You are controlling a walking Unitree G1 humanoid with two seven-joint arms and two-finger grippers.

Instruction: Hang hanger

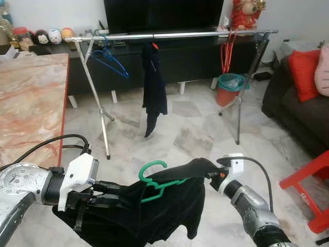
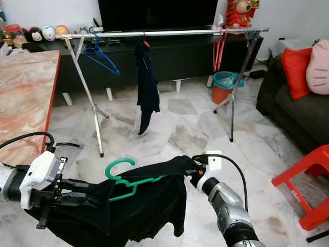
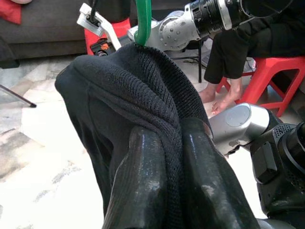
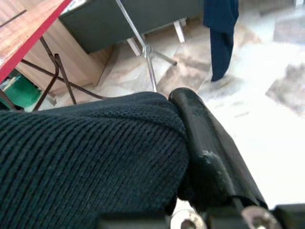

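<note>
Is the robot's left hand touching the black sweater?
Touching. In the left wrist view, the left gripper has its two black fingers shut on a fold of the black sweater, knit squeezed between them.

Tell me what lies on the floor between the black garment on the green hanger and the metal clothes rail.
Bare marble floor, seen from the head: black garment on green hanger, held by left gripper and right gripper, faces the rail.

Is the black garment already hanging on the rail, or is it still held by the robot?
Still held. The black garment, on its green hanger, stretches between the left claw and right claw, short of the rail.
</note>
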